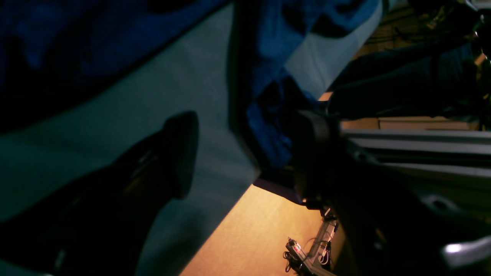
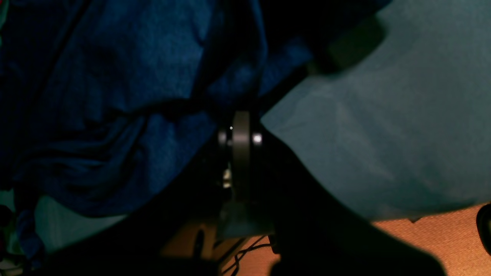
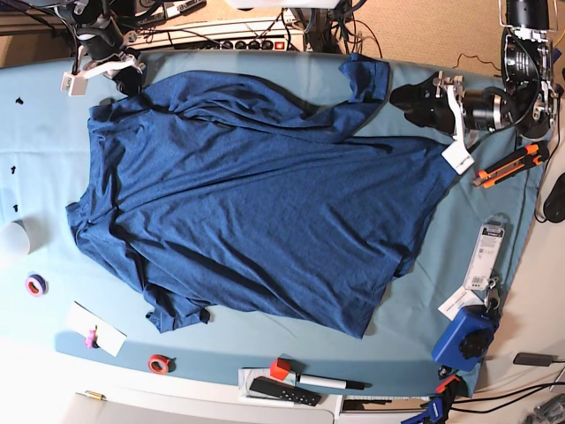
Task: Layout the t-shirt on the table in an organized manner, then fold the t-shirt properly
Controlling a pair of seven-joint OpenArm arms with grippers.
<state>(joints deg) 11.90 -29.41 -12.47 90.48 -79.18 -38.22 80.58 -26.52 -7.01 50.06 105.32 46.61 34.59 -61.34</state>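
Observation:
The dark navy t-shirt (image 3: 256,203) lies spread over most of the teal-covered table (image 3: 35,132), wrinkled, with one sleeve (image 3: 366,78) at the far edge. My right gripper (image 3: 128,84) sits at the shirt's far-left corner. In the right wrist view it (image 2: 241,115) is shut where the t-shirt (image 2: 115,76) edge meets the table (image 2: 383,134), and creases run toward its tip. My left gripper (image 3: 404,95) stands open just right of the sleeve. In the left wrist view its (image 1: 245,119) dark fingers (image 1: 176,153) hang in front of the t-shirt (image 1: 276,57) sleeve and the table (image 1: 153,96) edge.
An orange utility knife (image 3: 508,165), a packaged item (image 3: 485,256) and a blue tool (image 3: 463,340) lie along the right edge. A marker (image 3: 322,382), a black remote (image 3: 282,391), tape rolls (image 3: 159,362) and a white card (image 3: 97,329) sit along the near edge. A white cup (image 3: 11,238) stands at the left.

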